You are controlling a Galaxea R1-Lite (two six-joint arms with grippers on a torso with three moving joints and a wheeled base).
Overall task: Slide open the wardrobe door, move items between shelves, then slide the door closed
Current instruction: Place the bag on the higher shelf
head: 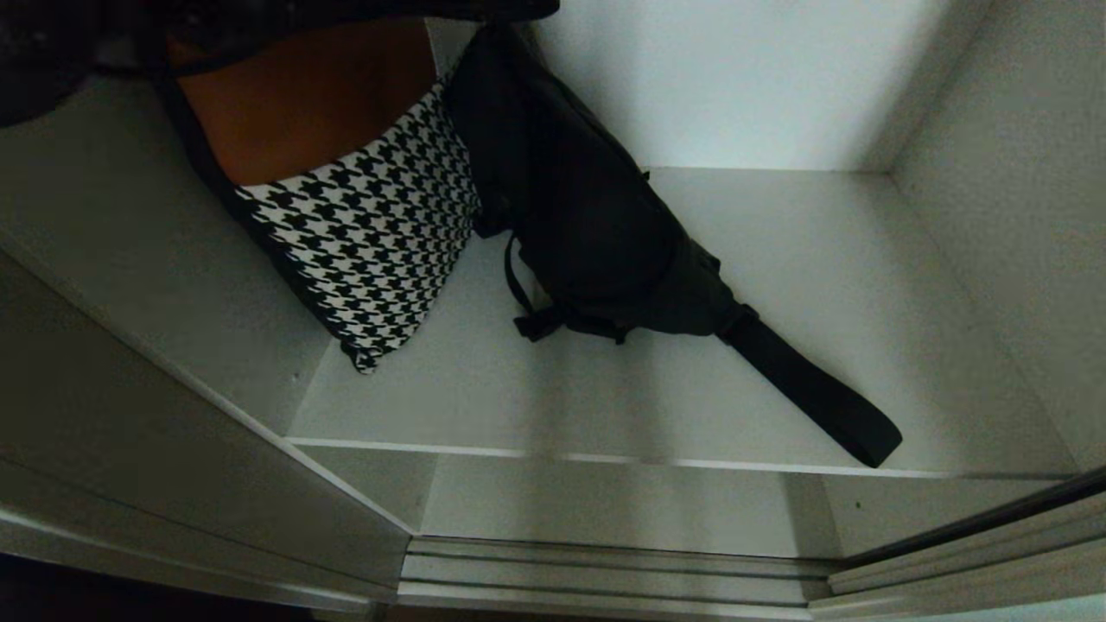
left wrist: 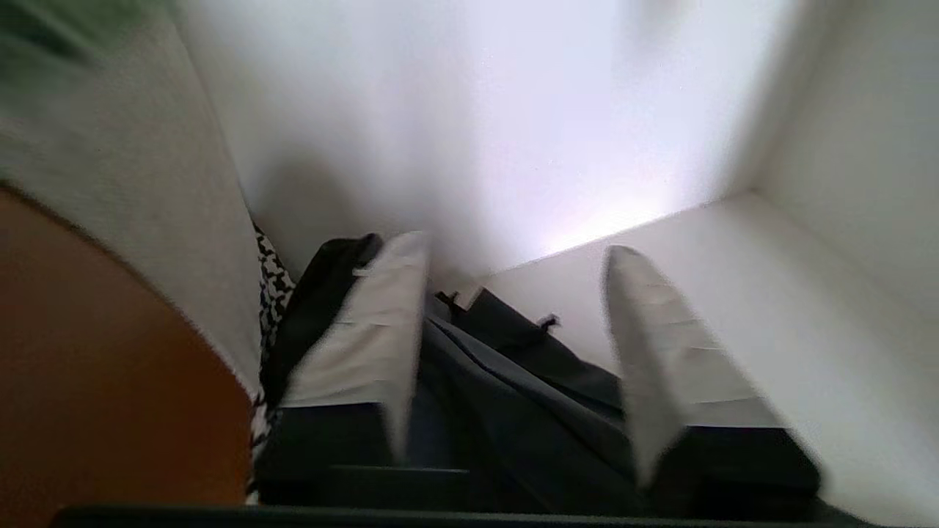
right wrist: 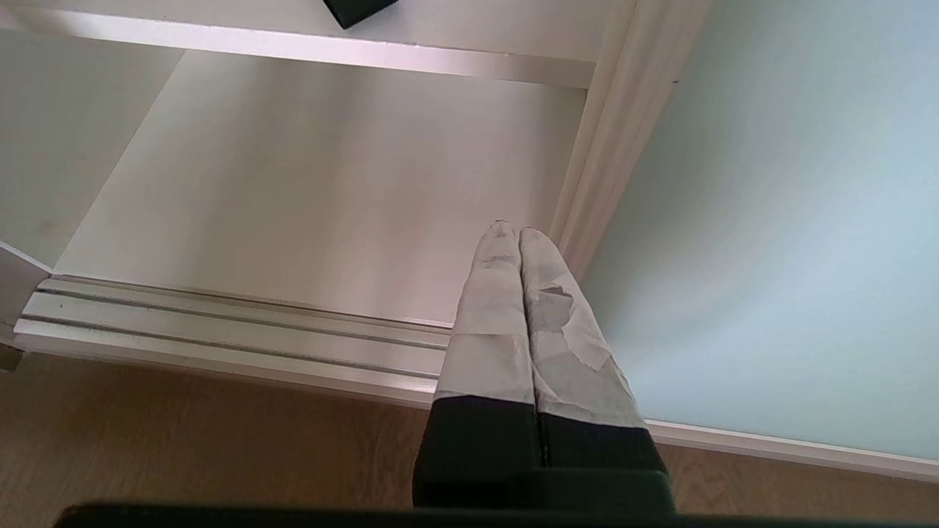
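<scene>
Kid: Bags lean on the wall so they stay up?

Pal: Yes. The black pouch [head: 596, 233] and checked bag [head: 367, 233] sit on the shelf [head: 605, 406]. The left claw [left wrist: 513, 352] is open above the pouch.

Kid: And the other claw?

Pal: Only its own camera shows it: the right claw [right wrist: 519, 238], closed, low by the glass door [right wrist: 770, 220].

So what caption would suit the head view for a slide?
Black pouch bag and houndstooth bag side by side on a white wardrobe shelf.
</scene>
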